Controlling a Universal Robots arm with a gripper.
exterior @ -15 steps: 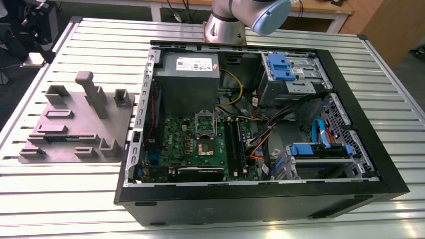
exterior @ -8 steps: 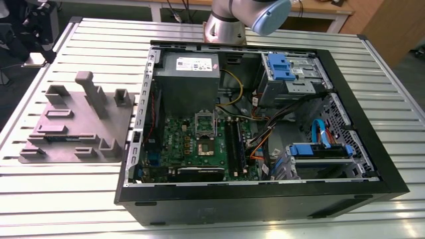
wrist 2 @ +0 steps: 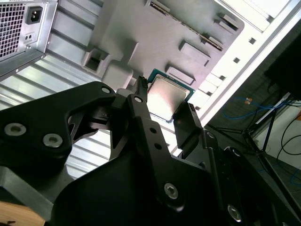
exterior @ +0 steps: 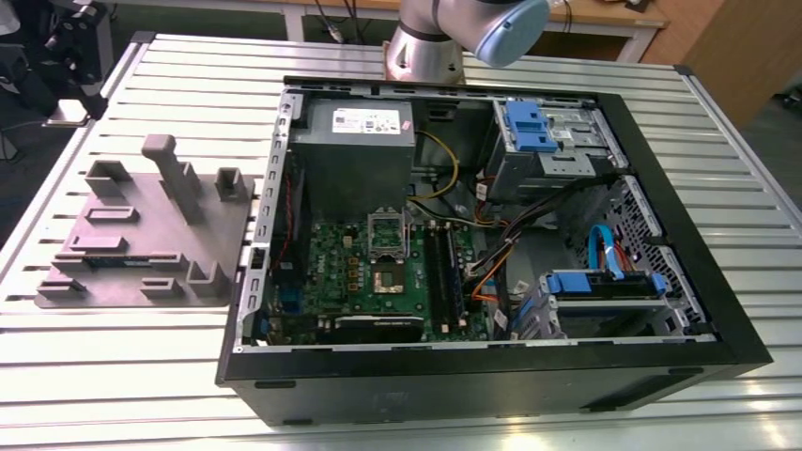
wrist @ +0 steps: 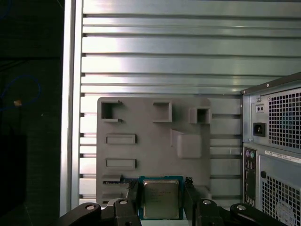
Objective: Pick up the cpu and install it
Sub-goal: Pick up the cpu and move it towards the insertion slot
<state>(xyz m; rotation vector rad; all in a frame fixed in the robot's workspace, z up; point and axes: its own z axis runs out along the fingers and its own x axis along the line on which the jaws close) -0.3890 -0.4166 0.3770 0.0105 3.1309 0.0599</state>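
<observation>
Exterior view overlooks the case [exterior: 501,381]; both wrist views share the tray [wrist: 150,146] [wrist 2: 136,28].

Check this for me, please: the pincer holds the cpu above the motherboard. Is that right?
Not quite. The pincer does hold the cpu, but above the grey tray, not above the motherboard. The first wrist view shows the tray behind the cpu, with the case beside it.
</observation>
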